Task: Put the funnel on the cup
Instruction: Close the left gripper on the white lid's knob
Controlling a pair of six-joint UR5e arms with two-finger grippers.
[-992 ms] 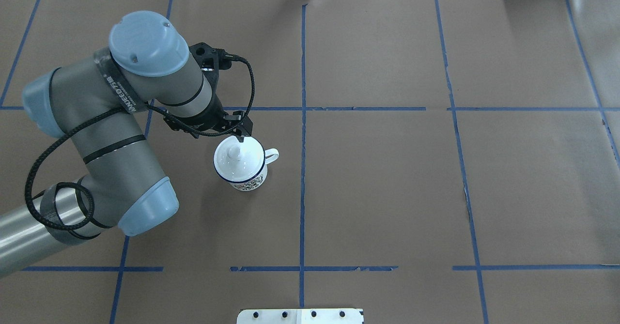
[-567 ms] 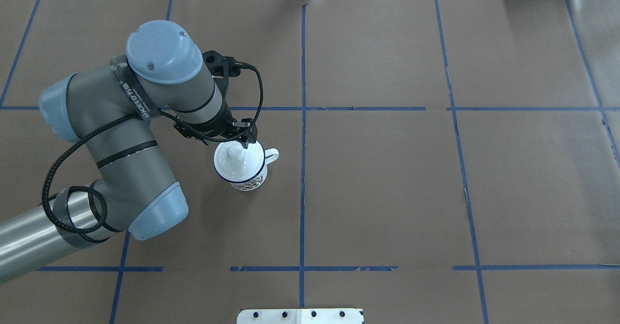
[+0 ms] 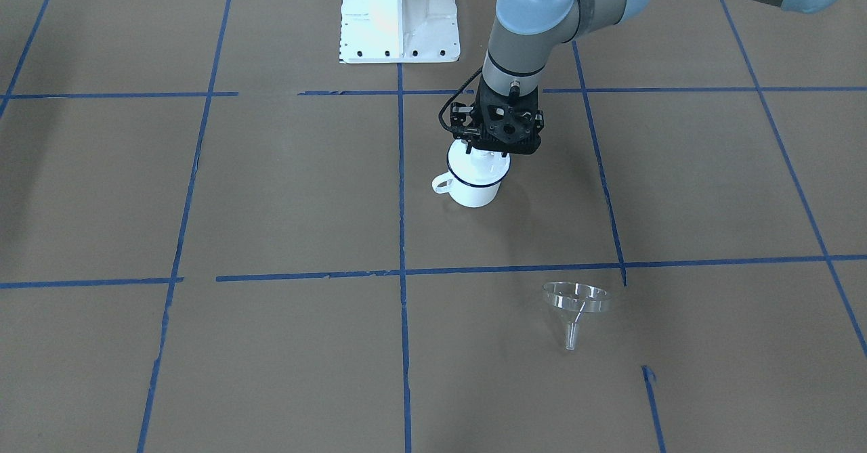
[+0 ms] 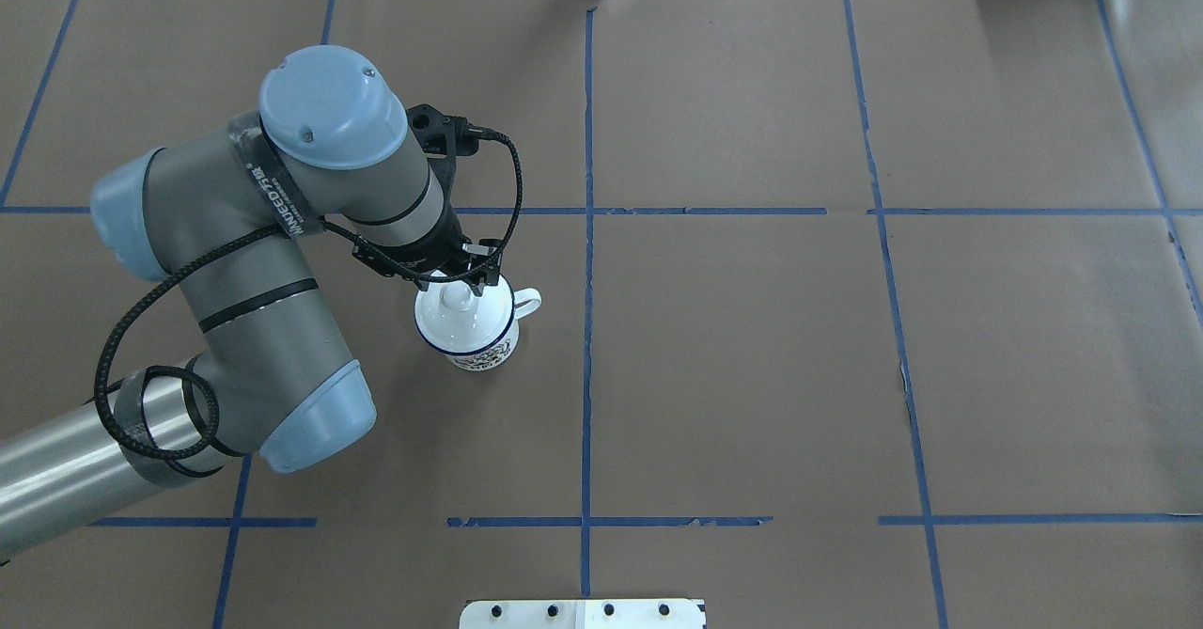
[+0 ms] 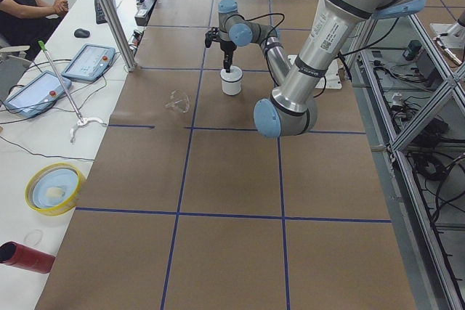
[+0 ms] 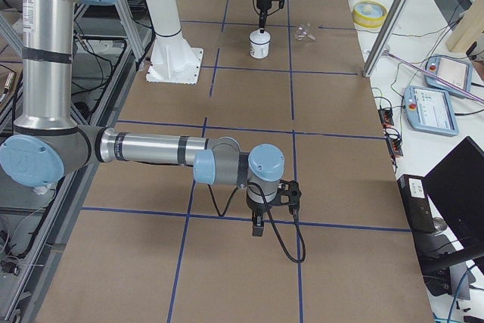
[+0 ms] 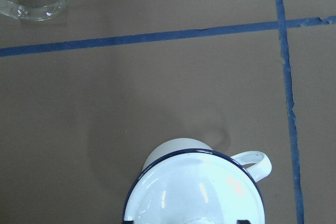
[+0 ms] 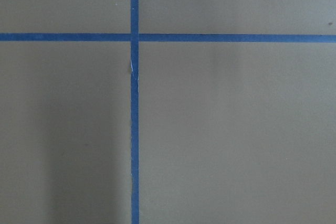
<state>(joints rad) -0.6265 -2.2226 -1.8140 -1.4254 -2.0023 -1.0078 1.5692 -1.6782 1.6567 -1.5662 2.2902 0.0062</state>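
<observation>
Left gripper directly over cup; funnel well apart, nearer camera.

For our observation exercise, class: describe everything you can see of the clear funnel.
The funnel is clear, glass or plastic: a wide conical bowl and a short narrow stem. It seems to lie tipped on the brown table, stem pointing away from the robot, across a blue tape line from the cup. Nothing else touches it.
</observation>
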